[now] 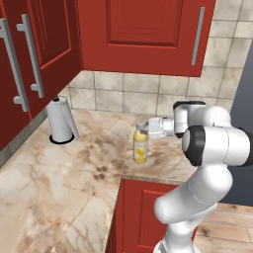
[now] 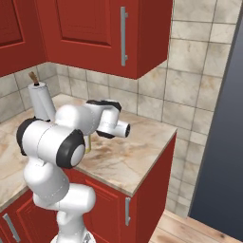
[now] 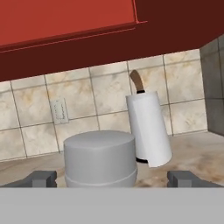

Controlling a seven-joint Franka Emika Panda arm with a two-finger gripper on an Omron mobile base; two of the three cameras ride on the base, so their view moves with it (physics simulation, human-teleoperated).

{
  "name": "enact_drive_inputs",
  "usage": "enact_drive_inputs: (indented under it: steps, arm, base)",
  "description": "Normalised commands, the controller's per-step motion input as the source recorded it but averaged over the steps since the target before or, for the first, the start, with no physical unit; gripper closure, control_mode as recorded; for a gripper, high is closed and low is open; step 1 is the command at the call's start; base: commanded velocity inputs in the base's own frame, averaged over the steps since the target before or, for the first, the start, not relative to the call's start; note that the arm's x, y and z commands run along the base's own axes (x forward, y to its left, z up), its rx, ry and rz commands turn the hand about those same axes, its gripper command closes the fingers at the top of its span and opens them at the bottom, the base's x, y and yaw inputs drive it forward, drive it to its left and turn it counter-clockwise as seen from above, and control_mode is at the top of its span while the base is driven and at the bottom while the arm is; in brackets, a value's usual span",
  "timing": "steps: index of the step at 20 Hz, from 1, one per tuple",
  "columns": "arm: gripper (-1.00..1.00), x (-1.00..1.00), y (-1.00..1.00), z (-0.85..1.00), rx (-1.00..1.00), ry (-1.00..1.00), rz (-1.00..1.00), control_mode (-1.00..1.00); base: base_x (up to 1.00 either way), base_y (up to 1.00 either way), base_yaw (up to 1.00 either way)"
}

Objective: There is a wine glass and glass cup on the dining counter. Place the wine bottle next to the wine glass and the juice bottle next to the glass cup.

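Juice bottle [image 1: 140,145] is standing upright near the front edge of a marbled bench [image 1: 59,168], beneath red wall cabinets [image 1: 143,34], as the robot's end effector [image 1: 144,128] is hovering level with its grey cap [image 3: 99,158]. Seen from the hand, the fingertips [image 3: 41,178] are sitting wide apart on either side of the cap, not touching it. A paper towel roll [image 1: 61,120] is standing upright further back by the tiled wall [image 1: 123,94].

Pale yellow juice bottle [image 1: 140,147], grey cap
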Motion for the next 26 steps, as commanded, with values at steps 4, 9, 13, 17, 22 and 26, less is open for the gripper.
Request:
enact_drive_inputs:
  steps: [4,9,13,17,22,26]
  arm:
    - [-1.00,-0.06,0.17,0.00,0.00,-0.04,0.00,-1.00]
    - [-1.00,-0.04,0.19,0.00,-0.01,-0.06,0.00,-1.00]
    - [-1.00,0.00,0.15,0.00,0.00,-0.02,0.00,-1.00]
    - [-1.00,0.00,0.10,0.00,0.00,0.00,0.00,-1.00]
    - [1.00,-0.02,0.04,0.00,0.00,0.00,0.00,-1.00]
    - [1.00,-0.06,0.00,0.01,0.00,0.00,0.00,-1.00]
  base:
    - [0.00,0.00,0.00]
    - [0.00,0.00,0.00]
    - [0.00,0.00,0.00]
    - [0.00,0.00,0.00]
    - [0.00,0.00,0.00]
    - [0.00,0.00,0.00]
